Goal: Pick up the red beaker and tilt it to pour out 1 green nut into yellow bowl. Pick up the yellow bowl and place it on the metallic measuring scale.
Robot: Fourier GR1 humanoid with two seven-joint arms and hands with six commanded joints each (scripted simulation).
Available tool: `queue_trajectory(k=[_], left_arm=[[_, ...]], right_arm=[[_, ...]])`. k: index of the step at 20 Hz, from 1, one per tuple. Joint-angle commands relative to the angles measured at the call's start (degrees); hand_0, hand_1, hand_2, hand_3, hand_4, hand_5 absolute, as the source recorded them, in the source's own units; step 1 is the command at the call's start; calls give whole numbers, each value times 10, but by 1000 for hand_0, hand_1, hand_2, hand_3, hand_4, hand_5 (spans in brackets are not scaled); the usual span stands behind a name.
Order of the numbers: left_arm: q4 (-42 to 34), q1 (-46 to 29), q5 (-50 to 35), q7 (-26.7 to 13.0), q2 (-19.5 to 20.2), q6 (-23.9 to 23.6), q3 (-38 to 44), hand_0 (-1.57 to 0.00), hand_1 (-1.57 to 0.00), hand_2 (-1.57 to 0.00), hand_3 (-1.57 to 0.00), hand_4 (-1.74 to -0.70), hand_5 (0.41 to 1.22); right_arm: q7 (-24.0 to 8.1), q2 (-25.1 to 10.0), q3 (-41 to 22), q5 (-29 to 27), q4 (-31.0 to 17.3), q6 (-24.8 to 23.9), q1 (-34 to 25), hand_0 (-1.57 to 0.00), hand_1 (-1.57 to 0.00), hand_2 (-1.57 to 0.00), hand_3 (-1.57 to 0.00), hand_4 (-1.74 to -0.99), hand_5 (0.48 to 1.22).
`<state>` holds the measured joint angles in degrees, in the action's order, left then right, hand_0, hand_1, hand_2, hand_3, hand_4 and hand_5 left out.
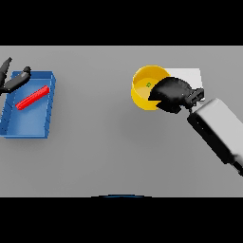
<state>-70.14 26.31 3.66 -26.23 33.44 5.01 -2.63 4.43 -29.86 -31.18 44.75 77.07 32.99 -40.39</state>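
Even, flat light; no glare; hardly any shadows on table [109, 142]

A plain grey table [104, 142] carries everything. On its left side sits a shallow blue rectangular tray [47, 118]. Towards the right rests a round yellow bowl [140, 92], and just to the right of it lies a flat pale square scale plate [187, 75].

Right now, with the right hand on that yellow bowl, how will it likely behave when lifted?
The yellow bowl looks rigid. Gripped at one side by the right hand, it may tilt. The green nut inside could then slide.
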Motion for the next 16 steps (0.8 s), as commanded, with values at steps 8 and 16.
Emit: queue_trajectory(k=[8, 16], left_arm=[[-23, -3, -6, -31, -1, -1, -1, 1, 1, 1, 1, -851, 754], [-35, -10, -3, -59, 1, -8, -2, 1, 1, 1, 1, -863, 784]], right_arm=[[34, -30, 42, 11, -124, -91, -37, -1567, -1571, -1553, -1155, -1741, 1221], [57, -17, 67, 26, -284, -159, -69, -1570, -1571, -1475, -1206, -1741, 1221]])
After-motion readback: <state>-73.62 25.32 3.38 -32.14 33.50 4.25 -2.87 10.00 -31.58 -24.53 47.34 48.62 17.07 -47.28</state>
